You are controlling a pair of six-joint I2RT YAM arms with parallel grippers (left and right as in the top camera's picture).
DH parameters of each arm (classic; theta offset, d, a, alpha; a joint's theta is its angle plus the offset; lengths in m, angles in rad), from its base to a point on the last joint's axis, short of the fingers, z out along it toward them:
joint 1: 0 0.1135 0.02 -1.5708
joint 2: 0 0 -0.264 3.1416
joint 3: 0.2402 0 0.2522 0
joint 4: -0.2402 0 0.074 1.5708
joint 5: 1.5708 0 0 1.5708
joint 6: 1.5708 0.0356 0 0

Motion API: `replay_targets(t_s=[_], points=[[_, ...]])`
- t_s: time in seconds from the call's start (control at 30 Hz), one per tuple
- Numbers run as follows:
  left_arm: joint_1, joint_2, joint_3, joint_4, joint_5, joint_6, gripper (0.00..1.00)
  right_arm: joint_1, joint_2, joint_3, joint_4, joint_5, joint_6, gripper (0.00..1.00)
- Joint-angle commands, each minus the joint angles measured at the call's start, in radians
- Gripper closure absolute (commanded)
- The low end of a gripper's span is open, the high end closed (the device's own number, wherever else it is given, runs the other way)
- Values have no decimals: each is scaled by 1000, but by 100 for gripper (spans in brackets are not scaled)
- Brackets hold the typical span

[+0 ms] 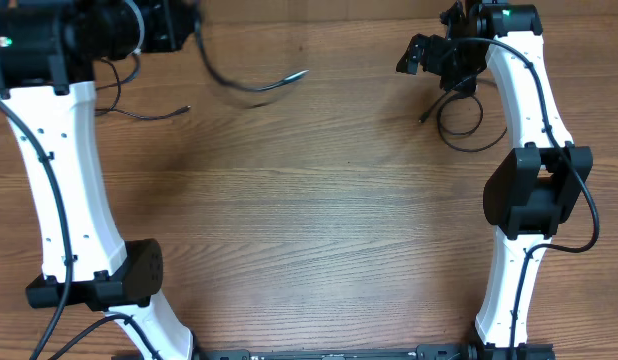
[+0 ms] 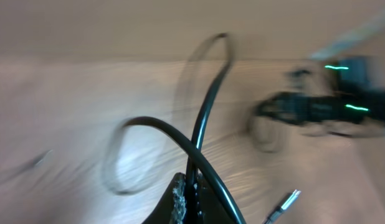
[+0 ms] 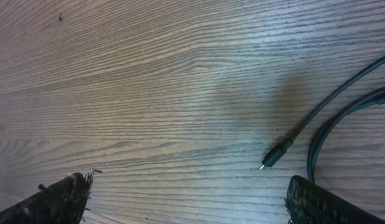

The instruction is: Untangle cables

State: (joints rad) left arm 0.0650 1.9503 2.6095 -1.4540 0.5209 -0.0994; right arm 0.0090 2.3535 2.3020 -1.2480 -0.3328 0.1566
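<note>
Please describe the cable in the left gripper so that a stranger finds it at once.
Look at the table's far left corner, where the left gripper is shut. One black cable arcs from it toward the table's middle and ends in a pale plug. Unlike the thin cable lying by the left arm and the loop by the right gripper, only it is gripped.
</note>
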Motion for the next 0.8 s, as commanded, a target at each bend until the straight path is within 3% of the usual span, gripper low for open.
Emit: replay_targets(t_s=[0.0,0.13,0.3,0.67,0.77], points=[[71,-12,14,-77,-225,-78,96,2,-30,14,14,3,-5,0],[169,-18,14,-220,-226,-127,95,2,-30,14,38,3,-5,0],[246,-25,1,-236,-270,-162,96,2,-30,14,66,3,-5,0],[269,-24,-11,-235,-903,-355,96,2,-30,14,108,3,-5,0],[300,-24,-11,-235,-983,-353,96,2,-30,14,125,3,-5,0]])
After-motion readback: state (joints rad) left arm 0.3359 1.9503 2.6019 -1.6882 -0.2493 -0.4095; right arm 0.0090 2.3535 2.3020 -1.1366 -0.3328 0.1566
